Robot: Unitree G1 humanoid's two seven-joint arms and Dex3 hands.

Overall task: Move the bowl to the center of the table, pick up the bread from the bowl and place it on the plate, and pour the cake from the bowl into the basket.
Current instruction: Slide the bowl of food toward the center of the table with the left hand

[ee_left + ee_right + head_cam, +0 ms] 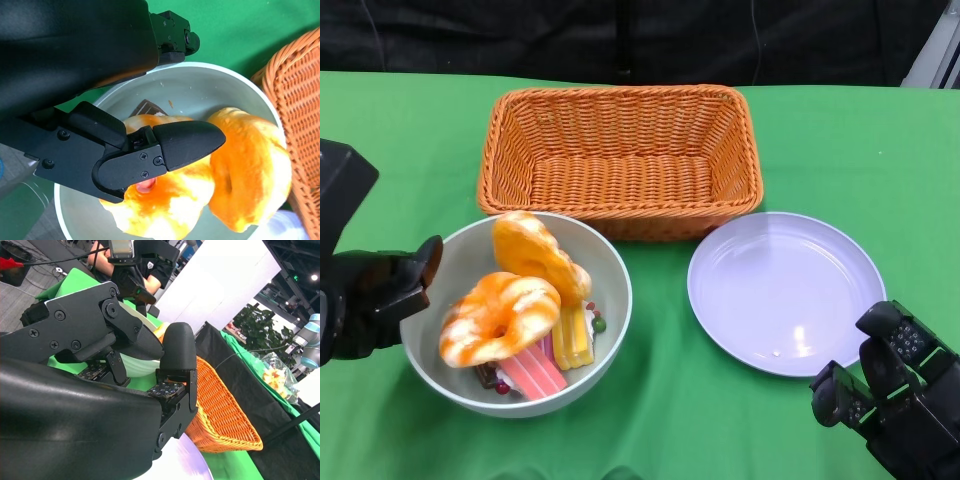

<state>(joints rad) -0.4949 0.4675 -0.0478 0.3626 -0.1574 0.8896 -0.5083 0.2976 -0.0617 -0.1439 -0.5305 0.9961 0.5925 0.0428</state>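
- Bowl (pixel 612 290): I log one pale grey bowl on the green table (pixel 420 140), toward my left-front, just in front of the basket's left corner and left of the plate. It holds all the food items.
- Bread, item one (pixel 500 318): a ring-shaped orange-and-white glazed piece lying on top at the bowl's front left.
- Bread, item two (pixel 535 252): a second orange glazed piece, standing tilted at the back of the bowl and leaning against the first.
- Cake (pixel 532 370): pink and yellow striped slices, partly buried under the bread at the bowl's front; a dark piece shows beside them.
- Basket (pixel 620 160): an orange wicker rectangle at the far centre, with nothing visible inside.
- Plate (pixel 783 292): a lilac round plate, right of the bowl and just in front of the basket's right corner, bare.
- Left hand (pixel 380 290): at the bowl's left rim. From the left wrist view, I see one finger (pixel 185 145) reaching over the bowl above the bread, another outside the rim. Fingers are spread; I cannot tell if they touch the rim.
- Right hand (pixel 890 390): raised at my right, just in front of the plate's near edge, fingers curled loosely, holding nothing.
- Background, right wrist view: a seated person (pixel 150 275), partly visible beyond the table.
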